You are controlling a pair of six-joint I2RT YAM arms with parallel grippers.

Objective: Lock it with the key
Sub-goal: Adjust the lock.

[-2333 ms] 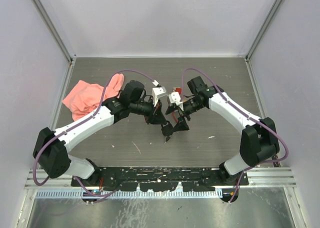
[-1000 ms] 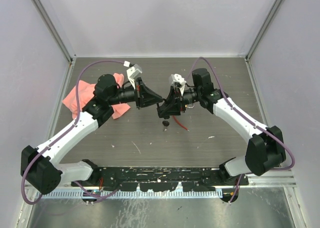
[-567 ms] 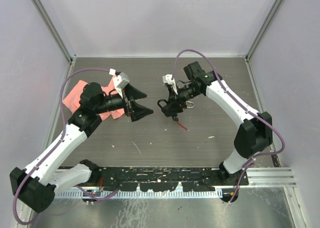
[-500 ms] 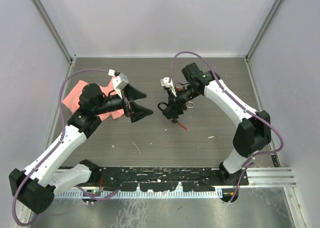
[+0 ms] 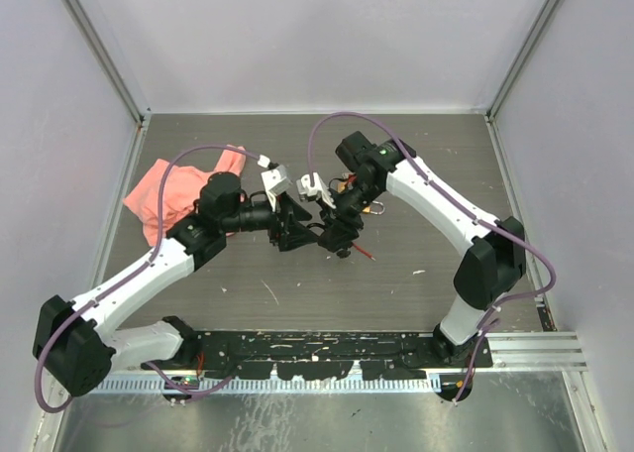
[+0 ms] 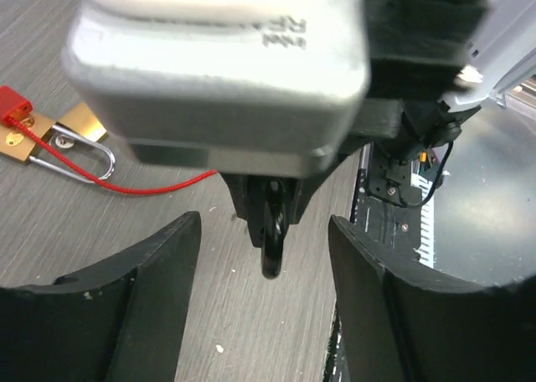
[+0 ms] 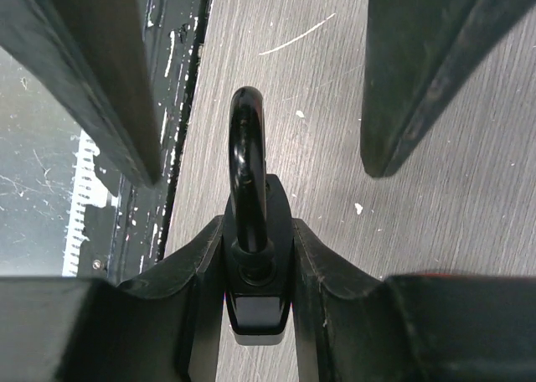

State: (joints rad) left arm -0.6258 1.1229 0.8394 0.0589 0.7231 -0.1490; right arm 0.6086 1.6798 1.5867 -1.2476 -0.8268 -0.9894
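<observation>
Gripping the black lock (image 7: 251, 256) by its body, your right gripper (image 5: 338, 236) is clenched on it. The shackle loop sticks out past the fingertips, and the lock is held up off the table (image 5: 436, 174). Your left gripper (image 6: 261, 231) is released and carries nothing. Its two fingers (image 6: 142, 298) stand one on each side of the black lock, clear of it. In the right wrist view they show as dark slabs flanking the shackle without touching it. From above, you have both grippers meeting nose to nose at the black lock, over the middle of the table, with the left arm reaching in from its left and the right arm bending in from behind and to its right. A brass lock (image 6: 29, 139) lies flat on the table just beyond the black lock on the right arm's side, its silver shackle closed. A red tag (image 6: 10, 105) sits against it, and a red cord (image 6: 126, 185) trails from it across the wood, passing below the black lock. A pink cloth (image 5: 168, 194) lies crumpled well to the left of the black lock, near the side wall, partly under the left arm's cable.
</observation>
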